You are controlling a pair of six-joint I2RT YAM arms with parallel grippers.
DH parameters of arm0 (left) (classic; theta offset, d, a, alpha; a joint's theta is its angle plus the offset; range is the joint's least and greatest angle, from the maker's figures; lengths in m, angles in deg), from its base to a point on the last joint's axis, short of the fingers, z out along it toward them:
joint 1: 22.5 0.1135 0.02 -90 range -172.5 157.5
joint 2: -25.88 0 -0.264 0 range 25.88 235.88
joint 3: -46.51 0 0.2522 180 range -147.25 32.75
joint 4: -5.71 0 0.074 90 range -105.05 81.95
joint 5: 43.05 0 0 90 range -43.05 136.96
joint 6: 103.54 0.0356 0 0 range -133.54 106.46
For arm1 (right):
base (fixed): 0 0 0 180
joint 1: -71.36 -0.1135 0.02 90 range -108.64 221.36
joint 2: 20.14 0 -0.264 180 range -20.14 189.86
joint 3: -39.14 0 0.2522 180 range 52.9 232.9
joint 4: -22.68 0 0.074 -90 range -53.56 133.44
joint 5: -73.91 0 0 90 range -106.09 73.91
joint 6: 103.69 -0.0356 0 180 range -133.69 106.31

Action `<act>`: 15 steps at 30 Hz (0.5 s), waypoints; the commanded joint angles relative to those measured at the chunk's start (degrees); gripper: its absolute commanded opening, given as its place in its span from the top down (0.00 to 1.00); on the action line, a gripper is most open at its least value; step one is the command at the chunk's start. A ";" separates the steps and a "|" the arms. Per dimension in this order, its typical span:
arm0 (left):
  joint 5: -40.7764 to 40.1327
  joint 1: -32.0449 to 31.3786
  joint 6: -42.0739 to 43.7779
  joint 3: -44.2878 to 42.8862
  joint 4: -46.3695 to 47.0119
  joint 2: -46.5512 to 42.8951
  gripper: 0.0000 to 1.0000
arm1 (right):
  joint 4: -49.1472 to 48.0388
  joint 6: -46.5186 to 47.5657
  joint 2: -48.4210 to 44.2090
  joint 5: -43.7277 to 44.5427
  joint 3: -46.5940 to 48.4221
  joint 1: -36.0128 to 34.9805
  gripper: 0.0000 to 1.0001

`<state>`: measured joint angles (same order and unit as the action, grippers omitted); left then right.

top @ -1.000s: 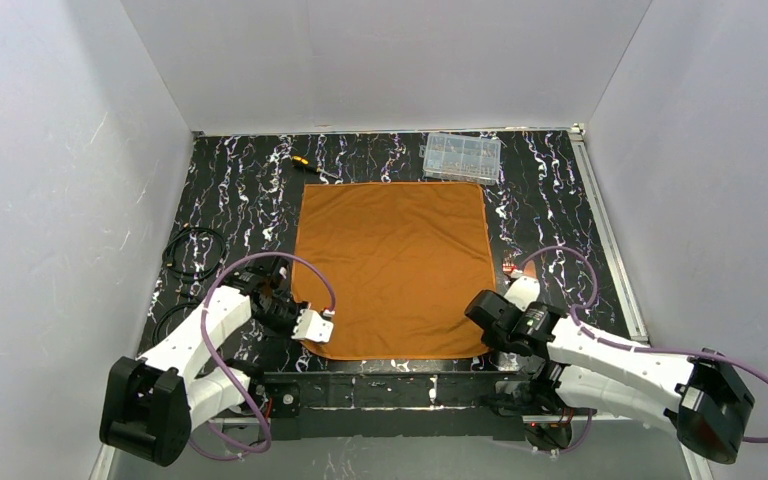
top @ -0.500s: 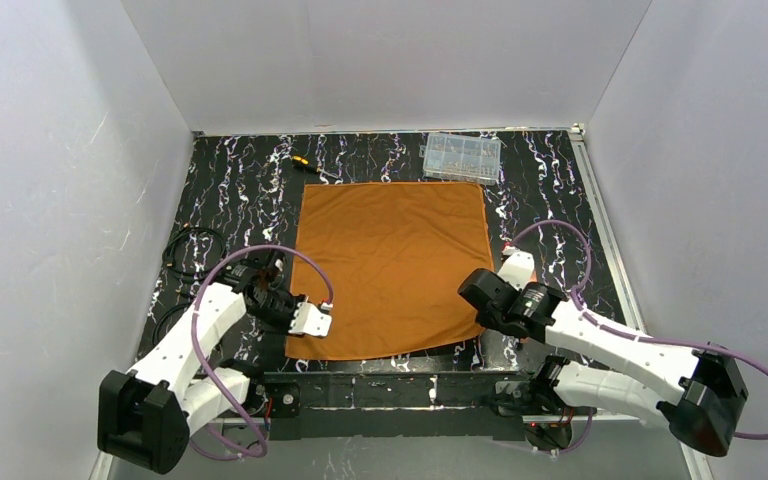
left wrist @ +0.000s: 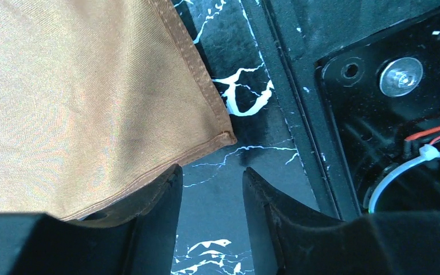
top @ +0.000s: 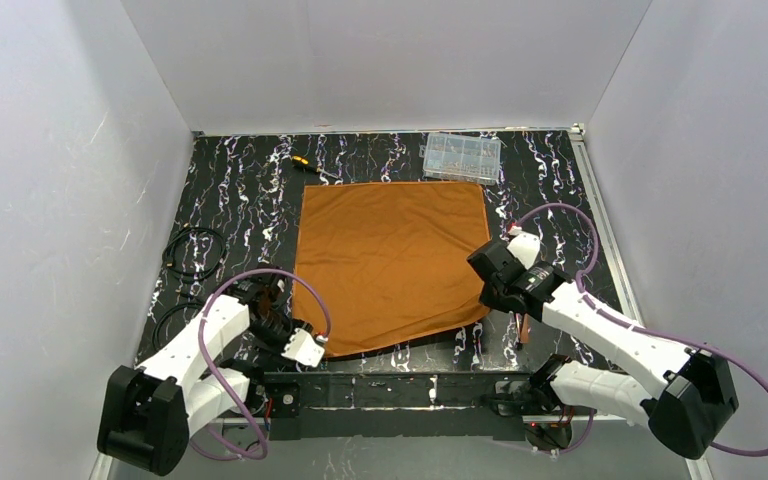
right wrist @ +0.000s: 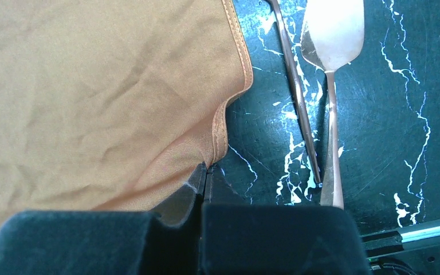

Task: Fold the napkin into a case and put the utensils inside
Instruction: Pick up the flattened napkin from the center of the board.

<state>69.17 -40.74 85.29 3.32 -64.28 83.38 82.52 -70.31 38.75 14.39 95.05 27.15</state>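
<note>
Bright even light; blurred foreground

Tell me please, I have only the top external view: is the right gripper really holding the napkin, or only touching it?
Observer: It is holding it. The right wrist view shows the right gripper shut, with the hem of the napkin pinched in it.
Operator: And the left gripper?
Observer: The left gripper is open. The near corner of the napkin lies just ahead of the gap and is not gripped. The cloth reaches only one finger.
Operator: The right arm covers the utensils for me. Where are they?
Observer: Two copper utensils lie on the table beside the pinched hem, apart from the cloth. One has a broad flat head; of the other only a slim handle shows.
</note>
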 commanded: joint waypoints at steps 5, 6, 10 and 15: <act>3.71 -0.61 1.55 0.98 2.93 0.95 0.58 | -3.07 3.01 1.55 -3.61 0.01 1.84 0.99; 4.13 -0.77 1.87 1.22 2.95 0.81 0.58 | -3.30 3.01 1.83 -3.79 0.00 1.84 0.99; 4.29 -1.44 4.54 2.49 2.90 0.25 0.58 | -3.80 3.20 2.74 -3.84 0.37 1.92 0.99; 2.28 -2.06 7.21 3.64 2.94 1.25 0.60 | -4.53 3.27 3.31 -4.02 0.56 2.14 0.99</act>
<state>71.29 -42.27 89.20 5.09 -60.48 83.53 79.46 -67.43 41.90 10.35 95.05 28.92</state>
